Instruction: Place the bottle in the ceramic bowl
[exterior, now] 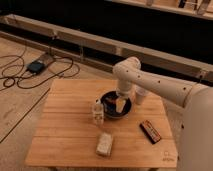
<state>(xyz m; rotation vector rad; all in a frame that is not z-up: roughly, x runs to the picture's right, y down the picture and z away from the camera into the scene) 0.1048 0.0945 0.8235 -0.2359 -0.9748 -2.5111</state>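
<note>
The small clear bottle [98, 112] with a light cap stands upright on the wooden table [65, 127], just left of the ceramic bowl and close to its rim. The dark, glossy ceramic bowl [111, 111] sits near the middle of the table. My gripper [120, 103] hangs from the white arm [150, 82], which reaches in from the right. It points down over the bowl's middle, to the right of the bottle and apart from it.
A white cup [142, 95] stands behind the bowl on the right, partly hidden by the arm. A beige rectangular block [104, 144] lies near the front edge. A dark flat packet [150, 131] lies at the front right. Cables and a small device [36, 66] lie on the floor at the left.
</note>
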